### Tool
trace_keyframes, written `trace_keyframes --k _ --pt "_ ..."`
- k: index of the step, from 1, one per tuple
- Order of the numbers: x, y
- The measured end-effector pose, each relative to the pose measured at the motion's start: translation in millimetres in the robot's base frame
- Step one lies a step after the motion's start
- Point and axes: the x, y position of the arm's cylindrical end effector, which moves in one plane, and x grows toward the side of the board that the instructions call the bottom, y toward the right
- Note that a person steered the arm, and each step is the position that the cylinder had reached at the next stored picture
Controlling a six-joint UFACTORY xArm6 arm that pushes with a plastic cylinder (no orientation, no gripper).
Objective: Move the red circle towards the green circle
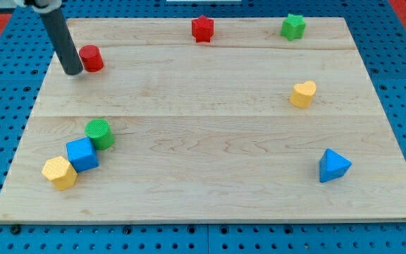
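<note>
The red circle (91, 58) stands near the view's top left of the wooden board. My tip (72, 71) is at its left side, touching or nearly touching it. The green circle (99, 132) stands lower down on the left, well below the red circle, and touches the blue cube (82, 154).
A yellow hexagon (59, 173) sits next to the blue cube at the bottom left. A red star (202, 29) and a green star (293, 27) are along the top edge. A yellow heart (302, 94) is at right, a blue triangle (333, 166) at lower right.
</note>
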Motion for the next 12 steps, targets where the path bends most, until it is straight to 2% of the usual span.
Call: trace_keyframes --k 2,4,5,6,8,9,10,11,12 --pt "-19 -76" --pt "-79 -46" --pt "-60 -13" --pt "-20 -10" --pt "-84 -66" --pt "-90 10" --pt "-44 63" --pt "-17 52" --pt "-51 56"
